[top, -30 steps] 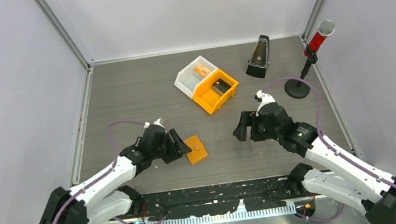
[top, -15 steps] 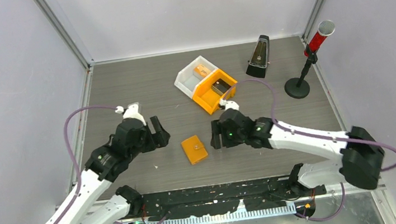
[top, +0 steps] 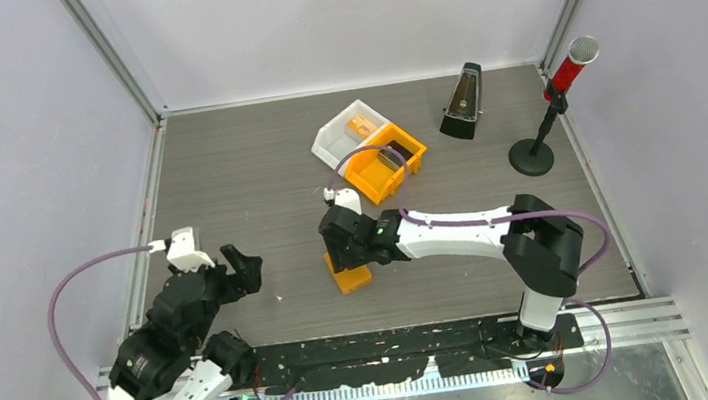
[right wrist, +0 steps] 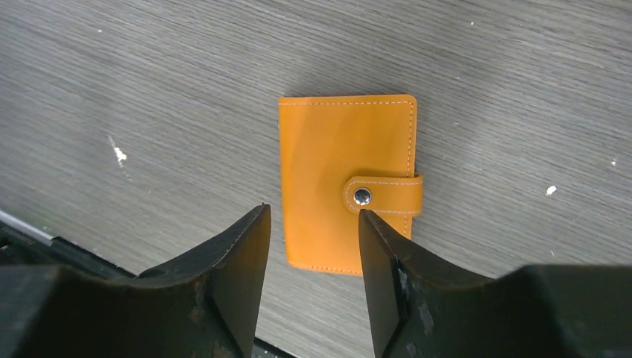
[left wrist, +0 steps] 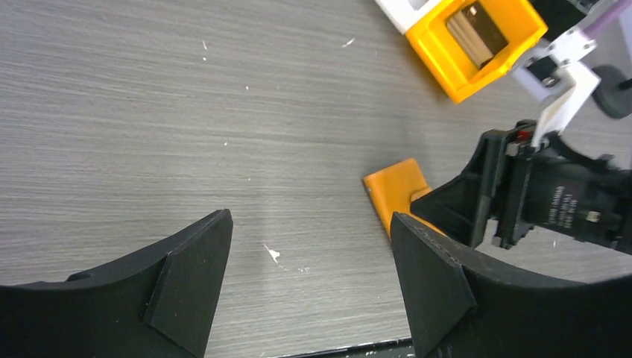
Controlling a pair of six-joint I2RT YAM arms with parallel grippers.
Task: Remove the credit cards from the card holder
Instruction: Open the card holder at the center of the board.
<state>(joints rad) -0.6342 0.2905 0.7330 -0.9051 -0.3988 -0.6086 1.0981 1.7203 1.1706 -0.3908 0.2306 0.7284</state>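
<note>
The card holder [right wrist: 335, 160], a flat orange wallet, lies shut on the table with its snap tab [right wrist: 384, 195] fastened. No credit cards show at it. My right gripper [right wrist: 311, 220] hangs open just above the holder, touching nothing. From above, that gripper [top: 344, 253] covers most of the holder [top: 352, 281]. My left gripper [top: 244, 263] is open and empty, well to the left of the holder [left wrist: 393, 190]. In its wrist view the left gripper [left wrist: 309, 224] frames bare table.
An orange bin [top: 384, 164] with a dark flat thing [left wrist: 475, 28] in it stands behind the holder, joined to a white bin [top: 343, 136] holding an orange block. A metronome [top: 463, 102] and a red microphone on a stand [top: 567, 70] are at the back right.
My left arm drew back to the near left and its jaws opened wide, leaving the holder. My right arm swept left over the holder, its jaws narrowing.
</note>
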